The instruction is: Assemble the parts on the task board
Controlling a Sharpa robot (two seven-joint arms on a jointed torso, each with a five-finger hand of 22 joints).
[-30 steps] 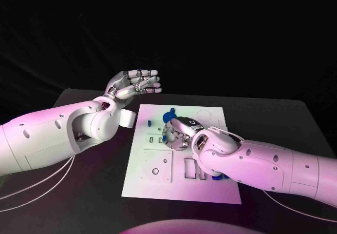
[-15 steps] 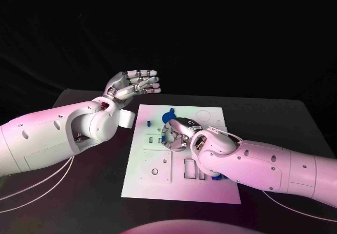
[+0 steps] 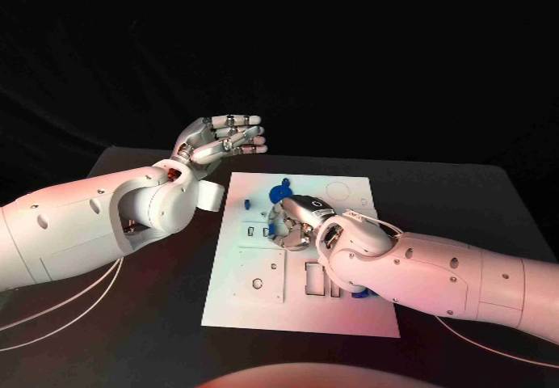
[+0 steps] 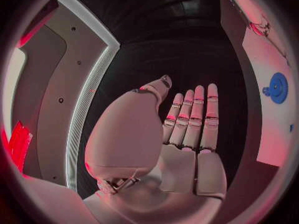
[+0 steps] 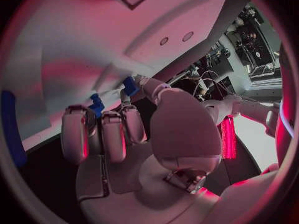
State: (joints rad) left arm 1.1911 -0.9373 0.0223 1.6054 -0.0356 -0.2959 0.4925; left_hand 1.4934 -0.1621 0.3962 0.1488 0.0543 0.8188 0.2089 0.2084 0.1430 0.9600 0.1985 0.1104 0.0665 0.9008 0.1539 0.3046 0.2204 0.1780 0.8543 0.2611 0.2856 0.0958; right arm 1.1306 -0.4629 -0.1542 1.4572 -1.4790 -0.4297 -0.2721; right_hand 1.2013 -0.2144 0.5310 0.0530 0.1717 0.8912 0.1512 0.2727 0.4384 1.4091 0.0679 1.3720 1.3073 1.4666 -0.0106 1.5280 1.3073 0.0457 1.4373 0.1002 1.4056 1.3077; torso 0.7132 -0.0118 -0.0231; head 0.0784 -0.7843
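The white task board (image 3: 250, 303) lies in the middle of the black table. My right hand (image 3: 297, 222) hovers over its middle with the fingers curled down. In the right wrist view my right hand (image 5: 118, 129) pinches a small blue part (image 5: 129, 86) between thumb and a fingertip, and a second small blue part (image 5: 96, 106) sits by another fingertip. A round blue part (image 3: 281, 192) stands near the board's far edge, just beyond that hand; it is also visible as the round blue part (image 4: 277, 88). My left hand (image 3: 221, 139) hangs raised past the board's far left corner, fingers extended and holding nothing.
Another blue part (image 3: 359, 293) lies on the board, half hidden under my right forearm. A tiny blue piece (image 3: 247, 203) sits near the board's far left. Several cut-out slots (image 3: 314, 279) mark the near half of the board. Black table (image 3: 466, 202) surrounds the board.
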